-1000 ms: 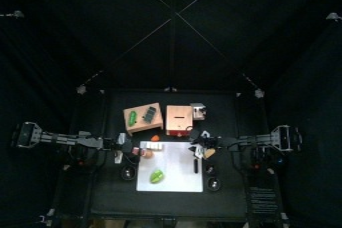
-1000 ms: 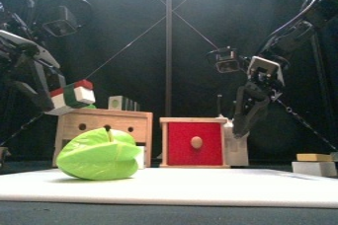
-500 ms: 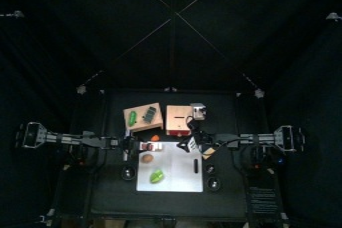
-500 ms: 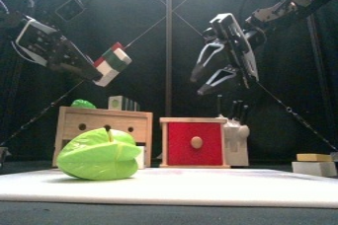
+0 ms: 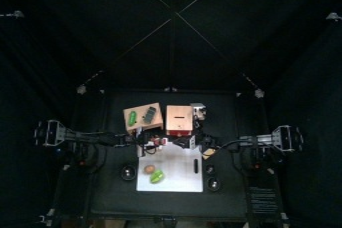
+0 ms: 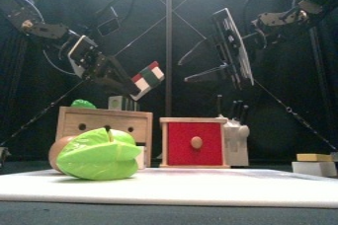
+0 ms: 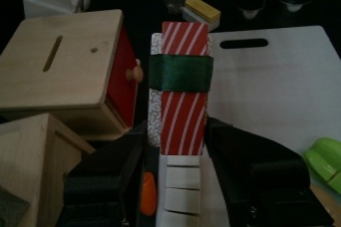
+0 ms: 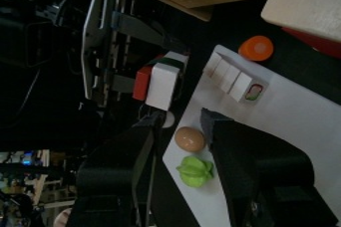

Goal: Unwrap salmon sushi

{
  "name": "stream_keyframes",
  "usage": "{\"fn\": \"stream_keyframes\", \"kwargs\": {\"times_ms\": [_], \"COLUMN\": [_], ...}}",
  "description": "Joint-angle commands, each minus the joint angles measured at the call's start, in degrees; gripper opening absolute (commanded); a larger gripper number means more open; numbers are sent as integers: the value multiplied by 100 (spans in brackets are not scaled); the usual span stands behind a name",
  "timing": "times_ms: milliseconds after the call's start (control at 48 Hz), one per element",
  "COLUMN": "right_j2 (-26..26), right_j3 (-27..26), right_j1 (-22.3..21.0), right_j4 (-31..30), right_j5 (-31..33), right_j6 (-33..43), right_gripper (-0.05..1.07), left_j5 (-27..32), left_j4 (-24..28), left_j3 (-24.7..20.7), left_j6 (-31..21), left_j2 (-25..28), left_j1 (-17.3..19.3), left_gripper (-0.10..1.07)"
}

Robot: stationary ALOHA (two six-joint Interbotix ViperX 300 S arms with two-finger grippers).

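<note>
The salmon sushi (image 7: 180,92) is a block with red-and-white stripes on top, a dark green band around its middle and white rice below. My left gripper (image 7: 180,161) is shut on it and holds it in the air, tilted, above the table (image 6: 148,79). The right gripper (image 6: 218,61) hangs just right of the sushi at about the same height, open, with nothing between its fingers. In the right wrist view the sushi (image 8: 160,82) shows beyond the wide-apart jaws of the right gripper (image 8: 189,159). From above, both grippers meet over the white cutting board (image 5: 181,184).
A green leafy toy (image 6: 99,153) lies on the white board (image 6: 224,187). Behind it stand a wooden box (image 6: 99,125) and a red box (image 6: 196,142). An egg (image 8: 190,138), an orange disc (image 8: 256,47) and small sushi pieces (image 8: 240,80) lie on or beside the board.
Both arms have swung in toward the middle. The left gripper carried the sushi rightward and tilted it; the right gripper rose, moved left toward it and opened wider.
</note>
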Motion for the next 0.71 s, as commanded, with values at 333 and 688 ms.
{"fn": "stream_keyframes", "kwargs": {"times_ms": [333, 688], "right_j2": [26, 272], "right_j3": [-325, -606], "right_j1": [0, -18], "right_j4": [176, 18], "right_j5": [-70, -70], "right_j6": [-18, -18], "right_gripper": [104, 104], "left_j5": [62, 70], "left_j4": [-18, 9], "left_j3": [-589, -932], "left_j6": [387, 422], "left_j2": [316, 589], "left_j1": [53, 88], "left_gripper": [59, 59]}}
